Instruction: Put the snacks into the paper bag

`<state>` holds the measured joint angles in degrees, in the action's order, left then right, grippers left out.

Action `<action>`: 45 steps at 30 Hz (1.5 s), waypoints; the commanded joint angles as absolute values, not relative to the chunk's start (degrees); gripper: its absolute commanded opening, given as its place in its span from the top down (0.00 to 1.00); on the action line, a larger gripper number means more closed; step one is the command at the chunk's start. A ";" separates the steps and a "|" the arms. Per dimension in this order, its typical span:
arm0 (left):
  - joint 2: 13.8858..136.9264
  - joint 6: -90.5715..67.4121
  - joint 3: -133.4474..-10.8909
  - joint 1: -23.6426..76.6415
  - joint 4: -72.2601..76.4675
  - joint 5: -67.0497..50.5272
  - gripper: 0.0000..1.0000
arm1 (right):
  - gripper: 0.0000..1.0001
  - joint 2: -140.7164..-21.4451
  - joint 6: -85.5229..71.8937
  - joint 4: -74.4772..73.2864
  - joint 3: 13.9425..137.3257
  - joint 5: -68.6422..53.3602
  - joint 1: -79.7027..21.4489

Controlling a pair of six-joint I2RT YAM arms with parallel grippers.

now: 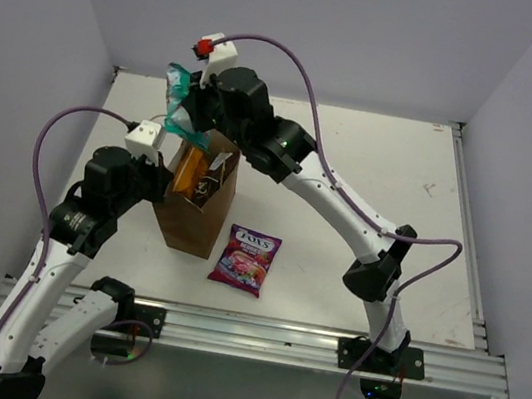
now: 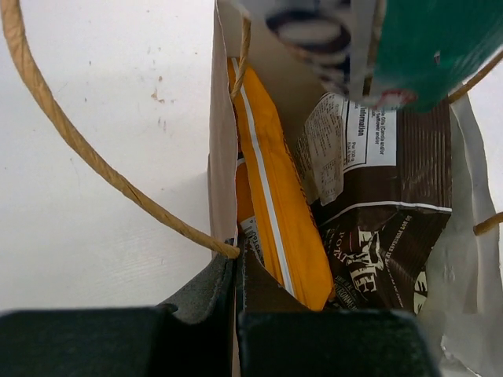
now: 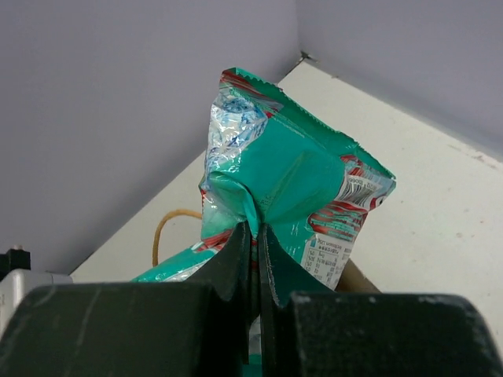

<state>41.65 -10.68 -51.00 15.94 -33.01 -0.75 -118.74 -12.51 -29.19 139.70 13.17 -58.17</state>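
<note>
Teal-white packet (image 3: 291, 181), light, crinkly and probably slippery, hangs above the open paper bag (image 1: 191, 223), pinched tight at a crumpled fold near its middle by the right gripper (image 3: 255, 239), a fair place to hold such foil, while the left gripper (image 2: 238, 271) is clamped on the bag's rim.

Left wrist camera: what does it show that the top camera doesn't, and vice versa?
Only the left wrist view clearly shows the left pincer shut on the paper bag wall, and the nutrition label of the dark brown chip bag inside. Only the top view shows the purple Fox's candy bag lying on the table beside the paper bag, and the right pincer gripping the teal-white packet. Both show that packet above the bag's mouth and the orange chip bag inside.
</note>
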 commanded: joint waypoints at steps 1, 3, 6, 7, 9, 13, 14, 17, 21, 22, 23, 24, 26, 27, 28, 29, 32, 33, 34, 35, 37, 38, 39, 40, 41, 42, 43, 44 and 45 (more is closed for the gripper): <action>41.04 -9.84 -51.86 16.52 -34.36 -0.62 1.00 | 1.00 -111.10 -17.22 -25.04 133.19 9.50 -58.62; 41.13 -9.84 -51.86 16.52 -34.37 -0.53 1.00 | 1.00 -107.50 -19.33 -24.61 127.82 8.27 -59.41; 41.31 -9.84 -51.77 16.52 -34.28 -0.53 1.00 | 1.00 -103.28 -22.05 -22.94 116.66 7.83 -60.91; 41.31 -9.84 -51.77 16.52 -34.19 -0.61 1.00 | 1.00 -102.31 -23.02 -22.24 112.11 7.74 -61.17; 41.40 -9.67 -51.77 16.52 -34.10 -0.70 1.00 | 1.00 -100.38 -25.13 -21.54 108.21 7.73 -62.22; 41.31 -9.67 -51.77 16.52 -34.10 -1.05 1.00 | 1.00 -100.54 -26.28 -22.84 103.98 7.38 -63.19; 41.31 -9.49 -51.77 16.52 -34.01 -1.14 1.00 | 1.00 -101.07 -26.63 -23.29 104.06 7.56 -63.45; 41.22 -9.58 -51.77 16.52 -34.01 -1.23 1.00 | 1.00 -102.92 -27.33 -23.99 104.15 7.03 -64.24; 40.96 -9.49 -51.77 16.52 -34.10 -1.14 1.00 | 1.00 -105.90 -27.25 -24.52 105.64 6.94 -65.56; 40.78 -9.49 -51.77 16.52 -34.10 -1.06 1.00 | 1.00 -107.13 -27.33 -25.22 106.51 6.94 -65.74; 40.78 -9.49 -51.77 16.61 -34.10 -1.05 1.00 | 1.00 -107.66 -27.25 -25.49 106.87 7.03 -66.00; 40.78 -9.41 -51.77 16.52 -34.10 -1.05 1.00 | 0.86 -108.10 -27.07 -25.84 107.14 7.29 -66.09; 40.69 -9.32 -51.85 16.52 -34.19 -0.97 1.00 | 0.65 -108.63 -26.46 -27.07 108.10 9.13 -66.18; 40.61 -9.23 -51.86 16.52 -34.28 -0.71 1.00 | 0.48 -108.37 -25.76 -27.16 108.28 10.01 -66.18; 40.61 -9.14 -51.86 16.61 -34.36 -0.53 1.00 | 0.38 -108.02 -24.97 -27.59 109.41 11.32 -66.18; 40.52 -9.05 -51.94 16.52 -34.37 -0.53 1.00 | 0.31 -107.50 -22.44 -28.38 110.64 12.90 -66.18; 40.52 -8.79 -51.94 16.61 -34.37 -0.53 1.00 | 0.19 -107.23 -15.50 -34.17 119.77 19.67 -66.27; 40.60 -8.79 -51.86 16.52 -34.37 -0.53 1.00 | 0.19 -107.14 -13.99 -35.93 122.67 24.12 -66.18; 40.61 -8.70 -51.94 16.61 -34.37 -0.61 1.00 | 0.18 -106.70 -13.02 -38.91 127.83 25.47 -66.18; 40.52 -8.79 -51.86 16.52 -34.37 -0.62 1.00 | 0.18 -105.83 -11.35 -39.89 129.62 26.62 -66.18; 40.52 -8.70 -51.86 16.52 -34.37 -0.53 1.00 | 0.17 -101.10 -10.90 -40.69 130.17 28.55 -66.27; 40.69 -8.79 -51.86 16.61 -34.37 -0.53 1.00 | 0.16 -99.33 -11.16 -40.78 128.86 29.35 -66.27; 40.69 -8.79 -51.86 16.61 -34.37 -0.61 1.00 | 0.16 -95.40 -11.68 -41.22 127.02 30.05 -66.27; 40.78 -8.70 -51.86 16.61 -34.37 -0.62 1.00 | 0.16 -93.45 -12.73 -42.00 121.17 31.02 -66.18; 40.78 -8.79 -51.86 16.61 -34.37 -0.53 1.00 | 0.16 -91.51 -13.61 -42.19 116.76 31.46 -66.18; 40.96 -8.88 -51.86 16.61 -34.19 -0.27 1.00 | 0.16 -89.32 -14.75 -42.54 111.76 31.99 -66.27; 40.96 -8.88 -51.77 16.61 -34.10 -0.26 1.00 | 0.16 -85.82 -17.38 -42.10 100.66 31.04 -66.27; 41.13 -8.79 -51.77 16.61 -34.10 -0.26 1.00 | 0.16 -84.04 -18.97 -41.40 94.89 29.98 -66.27; 41.31 -8.79 -51.77 16.61 -34.10 -0.26 1.00 | 0.16 -82.72 -20.64 -40.53 89.44 28.84 -66.27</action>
<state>40.97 -9.39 -51.00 16.21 -33.61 0.71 -83.24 -16.01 -36.80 103.57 28.38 -66.00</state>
